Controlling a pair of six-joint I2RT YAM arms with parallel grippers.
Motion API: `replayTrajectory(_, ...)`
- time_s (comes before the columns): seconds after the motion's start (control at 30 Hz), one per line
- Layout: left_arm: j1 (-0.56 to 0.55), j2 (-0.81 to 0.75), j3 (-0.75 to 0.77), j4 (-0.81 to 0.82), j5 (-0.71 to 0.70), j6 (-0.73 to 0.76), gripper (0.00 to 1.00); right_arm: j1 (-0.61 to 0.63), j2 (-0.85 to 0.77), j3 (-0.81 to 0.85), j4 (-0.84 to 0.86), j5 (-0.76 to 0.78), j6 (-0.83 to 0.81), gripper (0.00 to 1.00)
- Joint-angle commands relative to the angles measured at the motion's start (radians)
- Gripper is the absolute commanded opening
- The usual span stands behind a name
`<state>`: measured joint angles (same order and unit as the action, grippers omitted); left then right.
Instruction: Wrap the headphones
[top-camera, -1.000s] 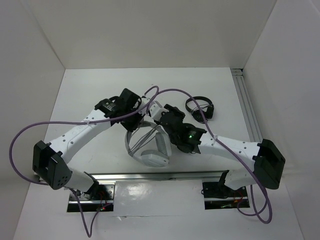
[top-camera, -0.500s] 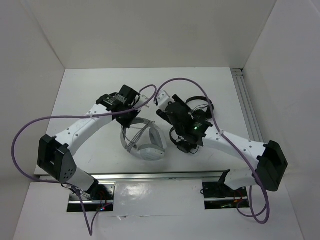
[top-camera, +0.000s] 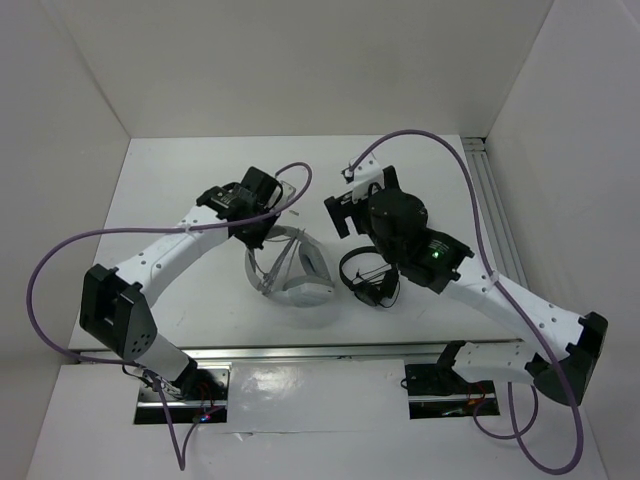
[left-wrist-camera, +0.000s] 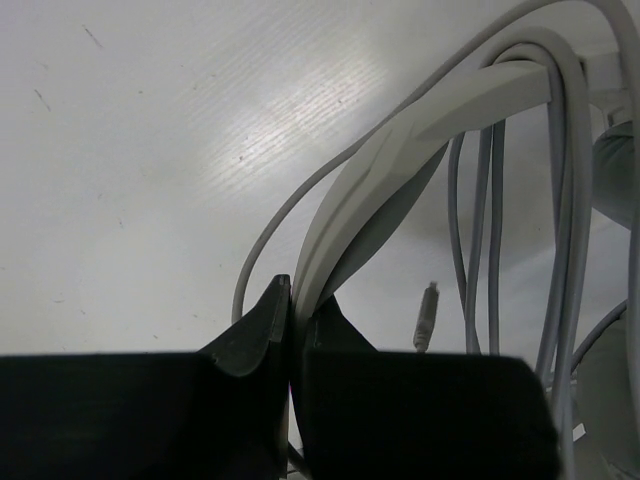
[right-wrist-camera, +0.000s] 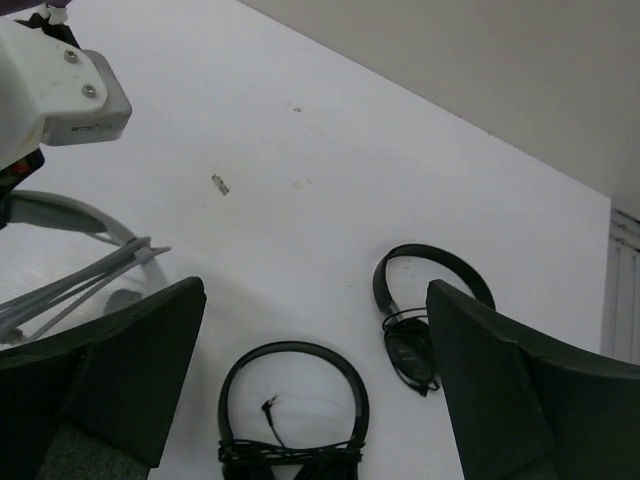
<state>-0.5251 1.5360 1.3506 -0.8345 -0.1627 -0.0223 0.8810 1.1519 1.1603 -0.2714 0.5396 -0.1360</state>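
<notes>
From above, the light grey headphones sat mid-table between the arms. Their long axis ran from the far left to the near right, headband end toward the left gripper and a big earcup toward the near edge. Only the left wrist view showed the grip: the left gripper was pinched tight on the edge of the headband, with loops of thin grey cable and its plug hanging just beside. The right wrist view showed the right gripper spread wide and holding nothing, above two black on-ear headphones; the overhead camera showed just one of them.
</notes>
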Motion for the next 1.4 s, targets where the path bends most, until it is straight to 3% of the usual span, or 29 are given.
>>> replayTrajectory(0.0, 0.008, -0.013, 0.041, 0.084, -0.024, -0.071, 0.00, 0.012, -0.069, 0.065, -0.097, -0.018, 0.108, 1.00)
replayTrajectory(0.33, 0.060, 0.059, 0.018, 0.218, 0.011, -0.143, 0.00, 0.021, -0.204, 0.012, -0.144, -0.098, 0.240, 1.00)
replayTrajectory(0.7, 0.093, 0.308, 0.252, 0.239, -0.075, -0.196, 0.00, 0.021, -0.224, -0.040, -0.153, -0.173, 0.280, 1.00)
replayTrajectory(1.0, 0.158, 0.452, 0.386, 0.248, -0.029, -0.217, 0.00, 0.021, -0.224, -0.050, -0.163, -0.161, 0.280, 1.00)
replayTrajectory(1.37, 0.325, 0.379, 0.325, 0.282, 0.017, -0.323, 0.00, 0.021, -0.215, -0.059, -0.172, -0.204, 0.300, 1.00)
